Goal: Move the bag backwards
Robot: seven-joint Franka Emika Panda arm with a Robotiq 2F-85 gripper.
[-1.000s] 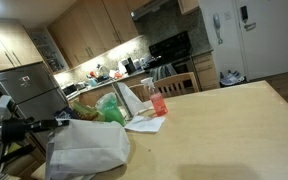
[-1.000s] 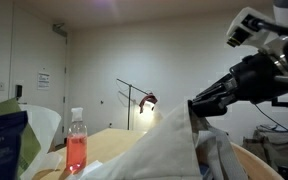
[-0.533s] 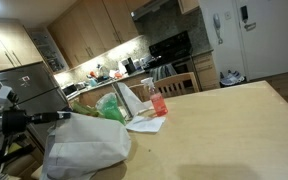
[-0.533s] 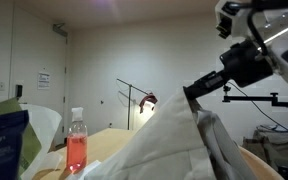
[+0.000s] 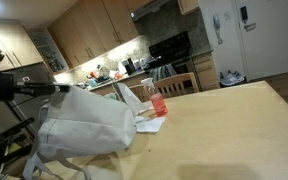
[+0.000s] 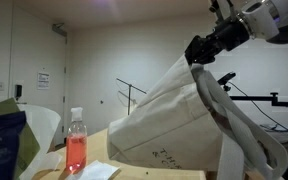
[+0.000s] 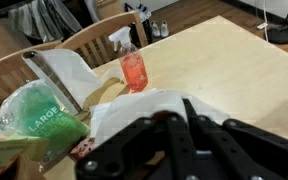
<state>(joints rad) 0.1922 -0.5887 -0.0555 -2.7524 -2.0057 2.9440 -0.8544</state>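
The bag [image 5: 84, 128] is a large off-white fabric tote at the near end of the wooden table [image 5: 229, 125]. Its top is pulled up high and its bottom hangs at the table edge. My gripper [image 5: 62, 88] is shut on the top edge of the bag. In an exterior view the bag [image 6: 164, 125] hangs stretched below the gripper [image 6: 197, 63], with a handle loop [image 6: 239, 135] dangling beside it. In the wrist view the dark fingers [image 7: 149, 135] pinch the white bag fabric [image 7: 134, 105] at the gripper [image 7: 184, 104].
A clear bottle of red liquid [image 5: 159, 101] [image 6: 76, 150] [image 7: 132, 66] stands just beyond the bag, with white papers [image 5: 144, 124] and a green packet [image 7: 39, 118] beside it. Wooden chairs [image 7: 94, 38] stand at the table's far side. Kitchen counters [image 5: 114, 70] lie behind.
The gripper has risen and drawn the bag's top up with it; the bag went from slumped on the table to hanging stretched. The bottle has not moved.
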